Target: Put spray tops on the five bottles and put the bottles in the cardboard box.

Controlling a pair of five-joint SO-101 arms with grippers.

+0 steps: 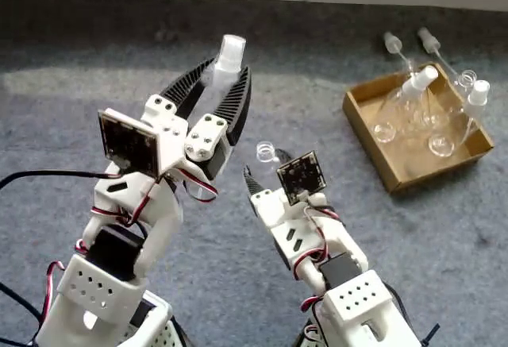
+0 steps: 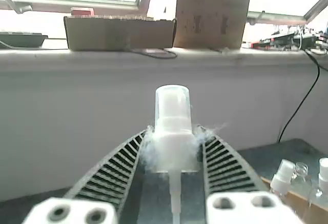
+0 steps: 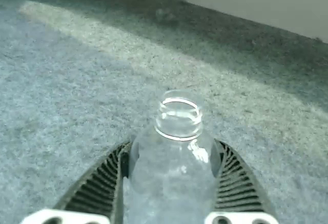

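Grey, carpet-like covering spreads over the counter [image 1: 63, 117], with a pale wall beyond its far edge.

Nearest the bases, the right arm [image 1: 317, 236] sits low and tucked in. The right arm's jaws are clamped around the body of a clear bottle [image 3: 174, 157], whose open, uncapped neck points up and away. Just beyond it and to its left, the left arm [image 1: 131, 228] reaches higher and farther. The left arm's jaws are clenched on the collar of a white spray top [image 2: 172, 126], which is held upright with its thin tube hanging down between the jaws. Top and bottle are near each other but apart, so this pair is judged ready to be joined and not yet mated.

Farther off to the right lies the cardboard box [image 1: 369, 142]. Clear bottles lie in it, and at least two capped bottles [image 1: 413, 93] already carry white tops. An open neck [image 1: 467, 77] shows at the box's far corner, though whether that bottle is inside or just beside the box cannot be told. Past the box, two loose spray tops [image 1: 393, 44] lie on the counter.

By this reading the task is roughly halfway. The held bottle needs capping and boxing, and the loose tops suggest more bottles remain to be fitted.
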